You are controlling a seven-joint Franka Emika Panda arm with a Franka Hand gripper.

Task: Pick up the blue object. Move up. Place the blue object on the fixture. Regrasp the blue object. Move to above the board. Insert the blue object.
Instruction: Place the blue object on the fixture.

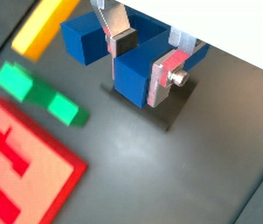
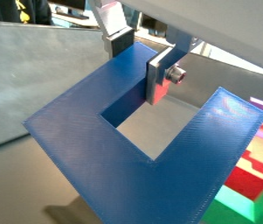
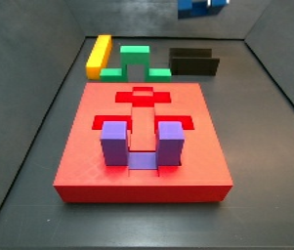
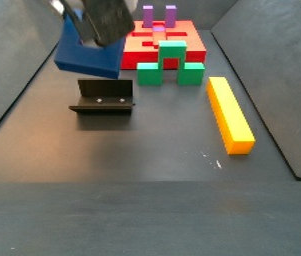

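Because the task calls for a set-down on the fixture (image 4: 102, 97) before any insertion, the tool (image 1: 145, 54) hangs well above the dark floor with the blue object (image 4: 89, 50) lifted clear, almost over that black stepped bracket in a side view. Both wrist views show the flat silver fingers (image 1: 165, 74) closed onto one wall of the blue object, one plate inside the U's slot and one outside, so the tool is clamped on the piece, not gaping. This looks like a carrying grip that leaves the prongs awkwardly angled, which is probably why a regrasp is planned.

From the side-view camera looking past the bracket, nearest lies a long yellow bar (image 4: 229, 115), matte and square-edged, flat on the floor. Beyond the fixture sits a green U-shaped block (image 4: 170, 63), then the board (image 3: 73, 168), a broad red slab with cross- and U-shaped recesses cut in its top. A purple U-shaped block (image 3: 142, 145) already stands seated in one recess, prongs up. All pieces look like smooth rigid plastic with crisp corners.
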